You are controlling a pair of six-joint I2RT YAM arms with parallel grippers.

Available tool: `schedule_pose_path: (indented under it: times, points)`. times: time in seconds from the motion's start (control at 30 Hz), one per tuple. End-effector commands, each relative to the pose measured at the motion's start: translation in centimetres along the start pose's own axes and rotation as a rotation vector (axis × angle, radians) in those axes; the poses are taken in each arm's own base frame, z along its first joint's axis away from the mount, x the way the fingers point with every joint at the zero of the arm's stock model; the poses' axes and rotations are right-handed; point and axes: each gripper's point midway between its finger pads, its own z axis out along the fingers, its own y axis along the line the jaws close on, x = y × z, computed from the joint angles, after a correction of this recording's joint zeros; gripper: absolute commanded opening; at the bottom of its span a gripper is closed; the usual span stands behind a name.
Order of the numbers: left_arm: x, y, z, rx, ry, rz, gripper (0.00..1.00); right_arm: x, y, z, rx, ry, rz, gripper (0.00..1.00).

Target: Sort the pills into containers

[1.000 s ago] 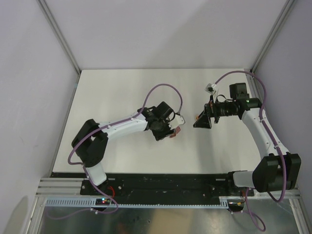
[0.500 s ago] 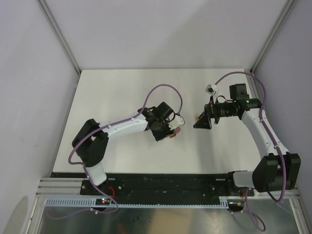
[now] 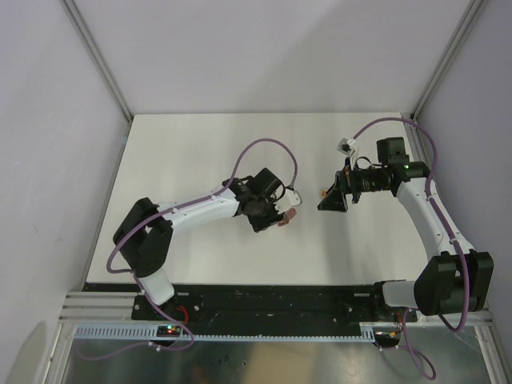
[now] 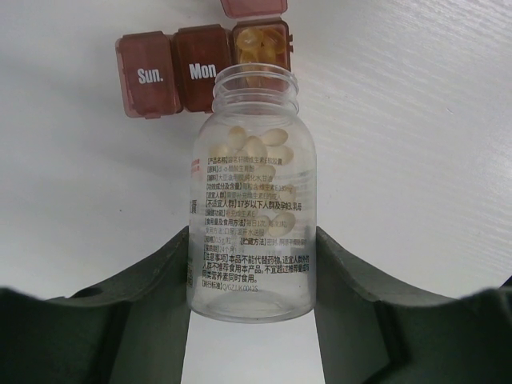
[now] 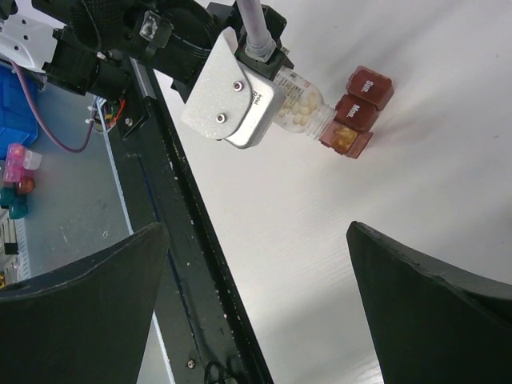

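The left jaws are pressed against the two sides of a clear plastic bottle (image 4: pixel 252 200), which is pinched near its base. The bottle is printed with small text and is uncapped; its long axis runs straight out from the jaws, with its mouth pointed away from them. Pale yellowish oval pills (image 4: pixel 260 148) are gathered in its upper half, toward the mouth. Just past the mouth a dark red strip of containers (image 4: pixel 172 72) lies on the white bench (image 4: pixel 416 120), its long axis set crosswise to the bottle. Two of its lids, marked "Sun." and "Mon", are closed. The third compartment (image 4: pixel 260 44), in line with the bottle's mouth, is open with its lid (image 4: pixel 254 7) folded back on the far side, and orange-tan pills are seen inside it. Whether the mouth touches that compartment cannot be told. The right jaws are spread wide with nothing between them and are held above the bench, apart from the strip.
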Motion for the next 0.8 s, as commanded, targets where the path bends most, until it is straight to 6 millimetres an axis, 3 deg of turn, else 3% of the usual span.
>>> schedule_pose_path:
  times: [0.0, 0.77]
  points:
    - [-1.3, 0.0, -1.6, -0.013, -0.082, 0.027, 0.0, -0.5, 0.7, -0.4, -0.004, -0.024, -0.042, 1.0]
    - [-3.5, -0.1, -4.5, -0.044, -0.416, -0.007, 0.0, -0.7, -0.6, 0.1, 0.026, -0.039, -0.015, 1.0]
